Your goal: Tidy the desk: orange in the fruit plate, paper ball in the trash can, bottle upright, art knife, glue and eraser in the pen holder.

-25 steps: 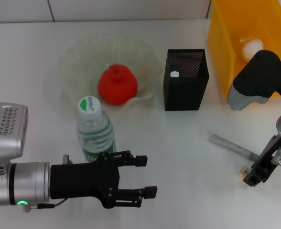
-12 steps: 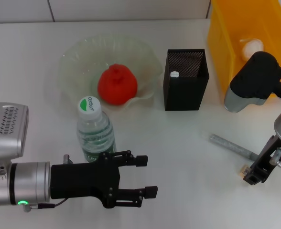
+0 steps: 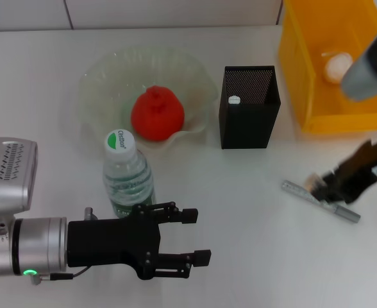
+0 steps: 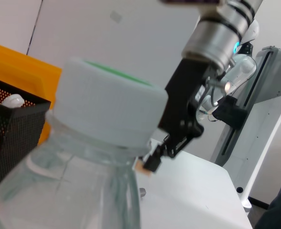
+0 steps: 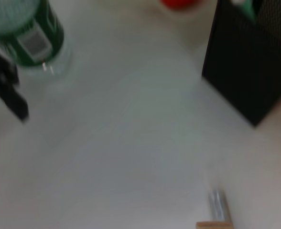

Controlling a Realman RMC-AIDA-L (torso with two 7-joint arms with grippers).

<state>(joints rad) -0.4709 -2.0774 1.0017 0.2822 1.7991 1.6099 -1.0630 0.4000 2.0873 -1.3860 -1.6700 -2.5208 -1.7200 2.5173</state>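
Observation:
My right gripper (image 3: 318, 185) is shut on the small beige eraser (image 3: 312, 180), held just above the table over the grey art knife (image 3: 320, 201). The left wrist view shows that gripper (image 4: 152, 160) with the eraser (image 4: 141, 165) at its tip. The black mesh pen holder (image 3: 249, 109) holds the glue, whose white end (image 3: 234, 100) shows. The orange (image 3: 158, 114) lies in the pale-green fruit plate (image 3: 102, 74). The bottle (image 3: 127, 176) stands upright. My left gripper (image 3: 197, 236) is open just in front of the bottle. The paper ball (image 3: 338, 66) lies in the yellow trash can (image 3: 304, 77).
The trash can fills the back right corner, close beside the pen holder. Bare white table lies between the bottle and the art knife. In the right wrist view, the pen holder (image 5: 248, 71) and the bottle (image 5: 28, 36) flank that open stretch.
My right gripper has risen and swung left from the front right with the eraser, now over the art knife. The left arm has not moved.

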